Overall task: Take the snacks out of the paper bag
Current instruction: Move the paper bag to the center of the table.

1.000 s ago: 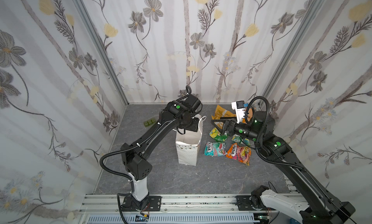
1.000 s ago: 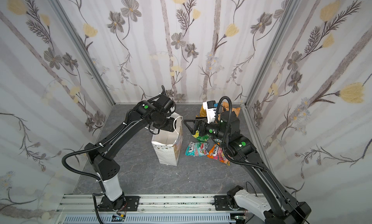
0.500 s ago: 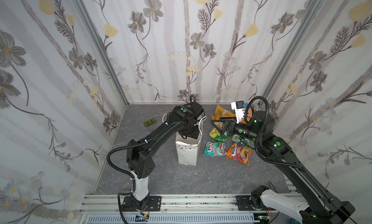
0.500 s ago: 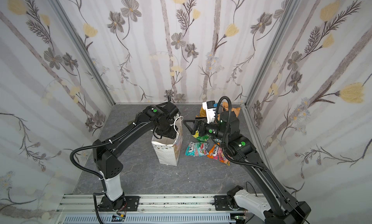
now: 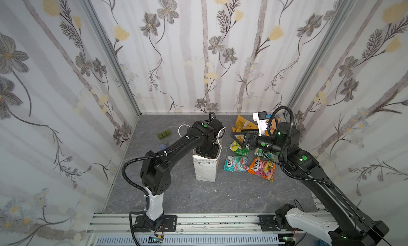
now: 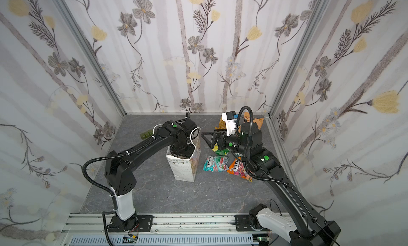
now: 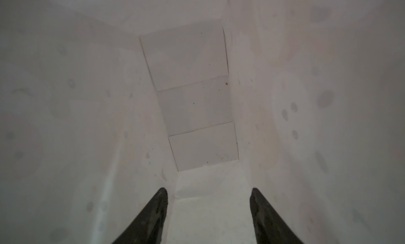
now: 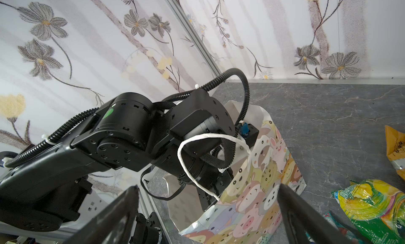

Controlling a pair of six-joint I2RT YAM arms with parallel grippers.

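The white paper bag [image 5: 205, 167] [image 6: 183, 167] stands upright mid-table; its side facing the right wrist camera carries cartoon animals [image 8: 263, 199]. My left gripper [image 7: 208, 189] is open deep inside the bag, above a bare white floor [image 7: 195, 100] with only crumbs and nothing between the fingers. In both top views the bag hides its jaws. Several snacks lie right of the bag: a teal packet [image 5: 235, 163] [image 6: 215, 164], an orange FOX'S packet [image 5: 262, 168], a green-and-yellow one [image 5: 237, 146] [image 8: 372, 201] and an orange-yellow one [image 5: 244, 122]. My right gripper [image 5: 237, 137] [image 8: 208, 187] hangs open above them, facing the bag.
Three small dark green blocks [image 5: 164, 134] [image 6: 146, 135] sit near the back left wall. Floral walls close the table on three sides. The metal rail [image 5: 198, 222] with both arm bases runs along the front edge.
My left arm has swung over the bag and lowered its gripper into it. The right arm and the packets have stayed put.
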